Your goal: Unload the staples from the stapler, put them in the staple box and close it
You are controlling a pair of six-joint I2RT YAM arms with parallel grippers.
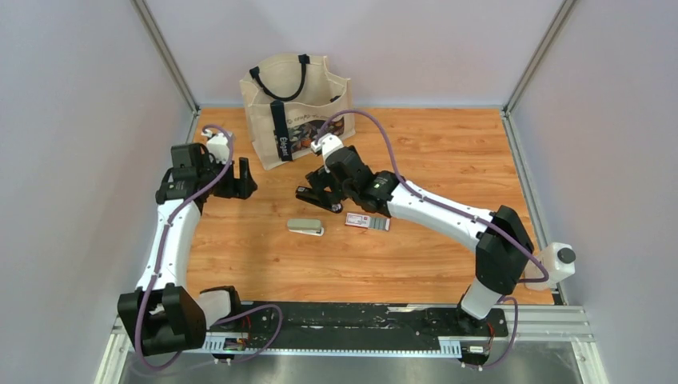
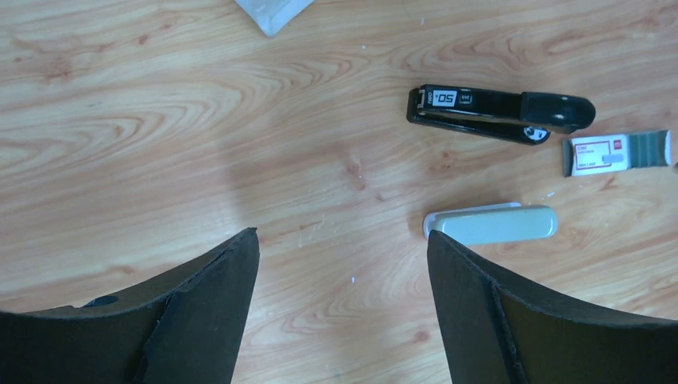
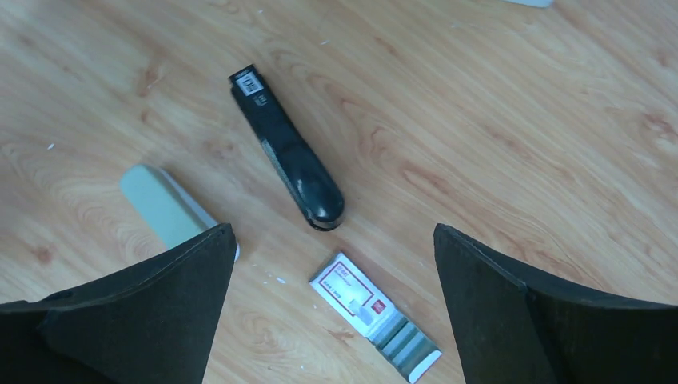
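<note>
Spread-jawed left gripper [image 1: 240,178] and right gripper [image 1: 313,198] hang over the wooden tabletop [image 1: 436,152], pale walls [image 1: 64,120] around.

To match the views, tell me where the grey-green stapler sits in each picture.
Top external: stapler mid-table, just left of the packet.
Left wrist: stapler right of centre, below-left of the packet.
Right wrist: stapler at the left, partly hidden; packet at bottom centre.
Shared landmark: the red-and-white packet.

Lab enclosure — grey walls [image 1: 72,120], aluminium rail [image 1: 552,322]
</note>
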